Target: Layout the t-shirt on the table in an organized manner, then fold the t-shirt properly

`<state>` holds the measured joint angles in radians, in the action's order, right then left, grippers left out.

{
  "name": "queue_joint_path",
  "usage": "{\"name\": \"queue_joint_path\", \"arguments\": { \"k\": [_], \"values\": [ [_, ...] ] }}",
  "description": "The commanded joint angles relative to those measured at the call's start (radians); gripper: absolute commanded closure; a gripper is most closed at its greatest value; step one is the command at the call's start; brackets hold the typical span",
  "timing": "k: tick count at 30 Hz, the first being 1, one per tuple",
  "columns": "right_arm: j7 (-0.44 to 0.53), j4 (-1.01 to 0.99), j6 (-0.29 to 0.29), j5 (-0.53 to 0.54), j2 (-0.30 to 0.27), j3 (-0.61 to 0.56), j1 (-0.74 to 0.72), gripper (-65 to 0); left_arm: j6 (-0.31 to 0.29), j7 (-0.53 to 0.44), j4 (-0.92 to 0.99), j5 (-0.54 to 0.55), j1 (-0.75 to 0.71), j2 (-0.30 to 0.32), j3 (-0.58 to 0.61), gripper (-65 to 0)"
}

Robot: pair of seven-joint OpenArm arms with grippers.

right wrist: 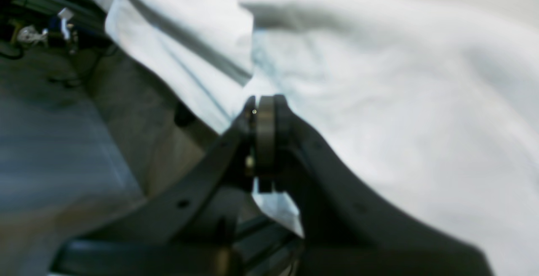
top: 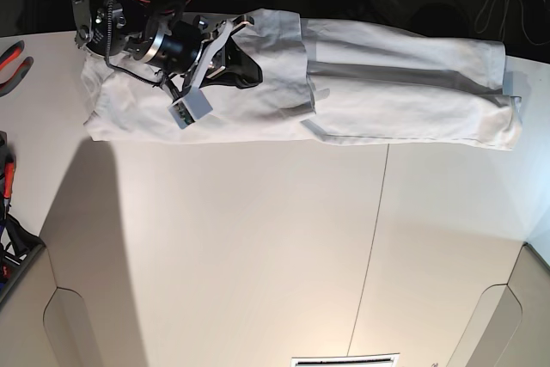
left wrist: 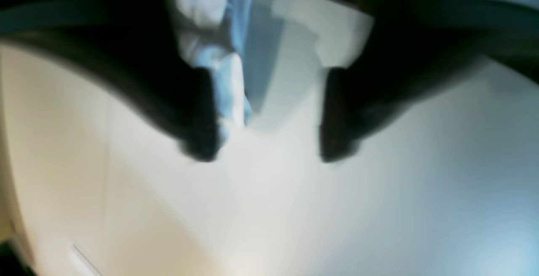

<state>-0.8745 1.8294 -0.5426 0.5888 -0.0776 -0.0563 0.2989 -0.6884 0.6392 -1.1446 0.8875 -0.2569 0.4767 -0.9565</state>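
Lying along the table's (top: pixel 258 255) far edge, the t-shirt (top: pixel 387 92).

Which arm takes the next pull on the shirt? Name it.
Left, probably: the right gripper is shut above the edge of the shirt; the left gripper hangs open over bare table.

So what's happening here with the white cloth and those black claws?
A two-armed robot is working on a white t-shirt that lies stretched in a long, partly folded band along the far edge of the table. The right gripper is shut and hovers above the cloth at one end. The left gripper is open over bare table, with a bit of shirt beside one finger. The fold looks unfinished.
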Motion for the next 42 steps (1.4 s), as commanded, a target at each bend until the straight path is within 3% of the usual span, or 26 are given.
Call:
{"name": "queue_joint_path", "arguments": {
  "k": [1,9,18,24,28,35,38,40,42],
  "values": [
    [0.032,0.007,-0.007,0.021,0.0,0.0,-0.005,0.0,-0.01,-0.003,0.017,0.048,0.002,0.016,-0.007,-47.6],
    [0.037,0.003,-0.008,0.042,0.0,0.0,-0.008,0.0,-0.01,0.25,0.193,0.393,0.019,-0.014,-0.005,-47.5],
    [0.037,0.003,-0.008,0.047,0.0,0.0,-0.008,0.0,-0.01,0.282,0.211,0.393,0.038,-0.039,0.043,-47.5],
    [0.037,0.003,-0.008,0.047,0.0,0.0,-0.008,0.0,-0.01,0.185,0.211,0.297,0.04,-0.046,0.185,-47.5],
    [0.037,0.003,-0.008,0.047,0.0,0.0,-0.008,0.0,-0.01,0.18,0.211,0.298,0.043,-0.047,0.246,-47.5],
    [0.037,0.003,-0.008,0.047,0.0,0.0,-0.008,0.0,-0.01,0.18,0.211,0.298,0.043,-0.047,0.25,-47.4],
    [0.037,0.003,-0.008,0.047,0.0,0.0,-0.008,0.0,-0.01,0.223,0.21,0.324,0.043,-0.047,0.249,-47.0],
    [0.038,0.003,-0.008,0.047,0.0,0.0,-0.008,0.0,-0.01,0.277,0.209,0.367,0.043,-0.047,0.249,-42.4],
    [0.038,0.003,-0.008,0.047,0.0,0.0,-0.008,0.0,-0.01,0.318,0.209,0.404,0.043,-0.047,0.249,-32.4]
  ]
}}
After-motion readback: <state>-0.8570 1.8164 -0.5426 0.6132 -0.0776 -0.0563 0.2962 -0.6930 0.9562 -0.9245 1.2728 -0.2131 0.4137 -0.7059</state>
